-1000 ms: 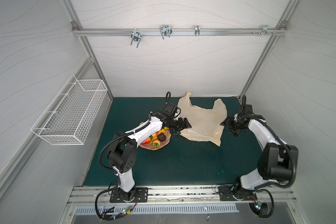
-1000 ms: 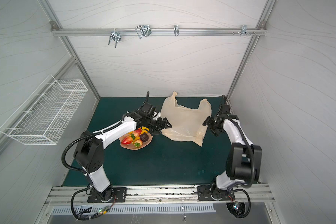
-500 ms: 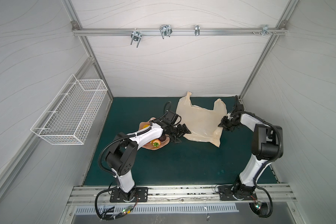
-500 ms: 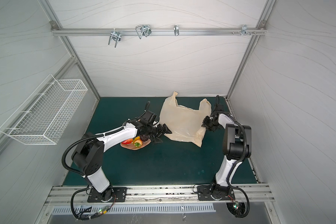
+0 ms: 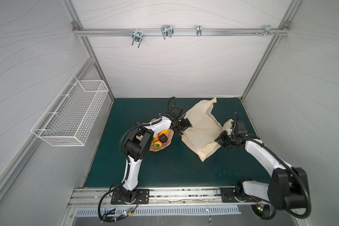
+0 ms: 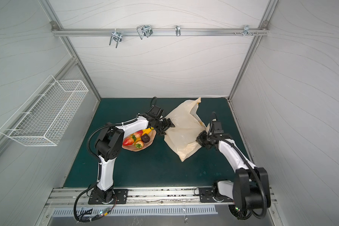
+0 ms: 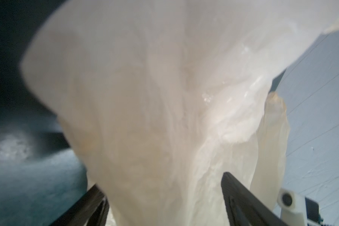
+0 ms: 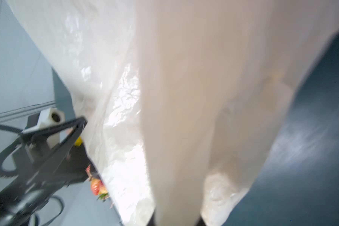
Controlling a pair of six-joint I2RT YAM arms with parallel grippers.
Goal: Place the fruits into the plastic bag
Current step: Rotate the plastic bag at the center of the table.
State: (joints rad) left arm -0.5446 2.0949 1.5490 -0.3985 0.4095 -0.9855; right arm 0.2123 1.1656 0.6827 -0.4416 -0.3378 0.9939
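The cream plastic bag (image 5: 200, 135) (image 6: 182, 135) lies partly raised on the green mat. Its right handle is bunched at my right gripper (image 5: 222, 140) (image 6: 202, 140), which is shut on that gathered plastic (image 8: 177, 222). My left gripper (image 5: 185, 127) (image 6: 167, 126) is at the bag's left edge. Its jaws stand wide apart with a fold of bag (image 7: 162, 182) between them. The fruits (image 5: 160, 140) (image 6: 137, 139), strawberries, yellow pieces and a dark brown lump, lie on a pinkish plate (image 6: 133, 149) under my left forearm.
A white wire basket (image 5: 72, 115) hangs on the left wall. A metal rail with hooks (image 5: 164, 32) crosses the back wall. Both arm bases stand on the front rail.
My right gripper has shut on the bag's right handle and pulled it toward the front, so the bag is bunched and lifted there. My left gripper stays at the bag's left edge.
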